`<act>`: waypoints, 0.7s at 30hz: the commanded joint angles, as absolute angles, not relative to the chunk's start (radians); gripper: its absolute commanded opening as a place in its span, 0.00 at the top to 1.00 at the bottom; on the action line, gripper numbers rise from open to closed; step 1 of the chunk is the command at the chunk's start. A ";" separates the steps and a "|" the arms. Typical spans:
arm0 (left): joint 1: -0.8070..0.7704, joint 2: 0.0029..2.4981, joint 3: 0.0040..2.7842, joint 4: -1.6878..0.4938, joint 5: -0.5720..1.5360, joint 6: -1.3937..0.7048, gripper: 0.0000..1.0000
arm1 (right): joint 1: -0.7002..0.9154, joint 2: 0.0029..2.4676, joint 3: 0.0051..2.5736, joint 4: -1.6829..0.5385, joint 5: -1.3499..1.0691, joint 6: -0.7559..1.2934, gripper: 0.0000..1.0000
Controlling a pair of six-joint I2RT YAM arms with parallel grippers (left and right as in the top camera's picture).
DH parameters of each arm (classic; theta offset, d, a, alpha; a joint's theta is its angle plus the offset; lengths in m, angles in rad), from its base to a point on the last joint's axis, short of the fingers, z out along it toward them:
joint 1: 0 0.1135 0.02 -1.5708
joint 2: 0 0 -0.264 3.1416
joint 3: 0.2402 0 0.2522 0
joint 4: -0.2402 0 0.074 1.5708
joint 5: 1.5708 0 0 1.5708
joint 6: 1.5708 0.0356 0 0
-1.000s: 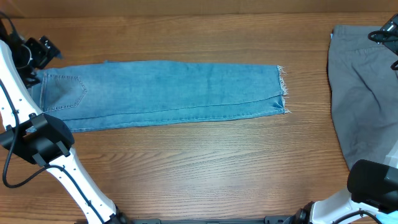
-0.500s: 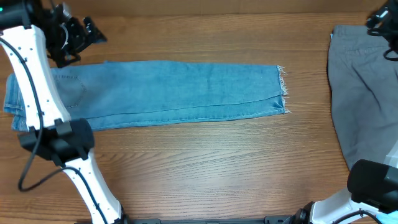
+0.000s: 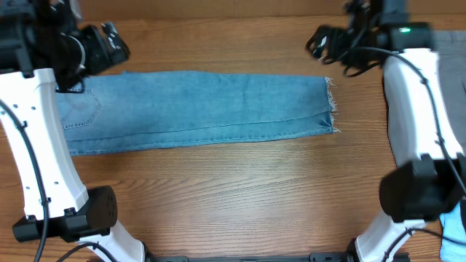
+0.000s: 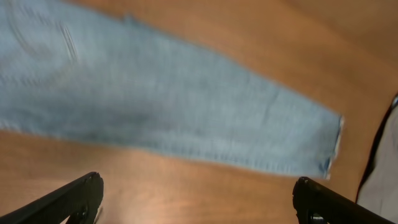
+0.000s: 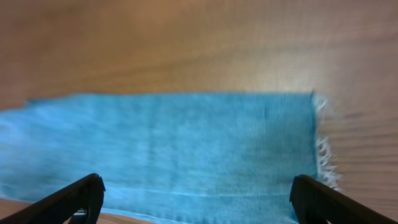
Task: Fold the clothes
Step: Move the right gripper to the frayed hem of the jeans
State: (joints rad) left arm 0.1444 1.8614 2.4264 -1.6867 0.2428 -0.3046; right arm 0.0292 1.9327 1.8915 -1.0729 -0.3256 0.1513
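The light blue jeans (image 3: 196, 109) lie flat across the table, folded lengthwise. The back pocket (image 3: 84, 109) is at the left and the frayed hems (image 3: 331, 109) at the right. My left gripper (image 3: 108, 45) is open and empty, hovering above the table just beyond the waist end. Its wrist view shows the jeans (image 4: 155, 106) blurred, with the open gripper (image 4: 198, 186) over bare wood. My right gripper (image 3: 322, 40) is open and empty, hovering beyond the hem end. In its wrist view the gripper (image 5: 196, 186) frames the leg cloth (image 5: 186, 143) and the frayed hem (image 5: 323, 155).
A grey garment (image 3: 453, 87) lies at the table's right edge, partly behind my right arm. A bit of light blue cloth (image 3: 456, 222) shows at the lower right corner. Bare wooden tabletop (image 3: 233, 196) lies in front of the jeans.
My right arm has swung in from the right edge to above the hem end. My left gripper has risen and moved right from beside the waist. The jeans have not moved.
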 commanded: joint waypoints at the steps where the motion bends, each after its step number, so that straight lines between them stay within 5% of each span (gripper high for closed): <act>1: 0.135 1.838 2.290 -1.690 0.255 -0.310 0.00 | 0.041 1.978 1.848 -1.063 -0.263 0.162 0.00; 8: 0.135 1.839 2.127 -1.657 0.255 -0.312 0.00 | 0.038 2.091 1.847 -1.172 -0.165 0.472 0.00; 21: 0.130 1.839 2.097 -1.622 0.255 -0.319 0.00 | 0.045 2.124 1.719 -1.152 -0.108 0.634 0.04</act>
State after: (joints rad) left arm 0.1371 1.8568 2.1006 -1.6260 0.2497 -0.3088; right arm 0.0410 2.1277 1.7744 -1.1797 -0.1566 0.5545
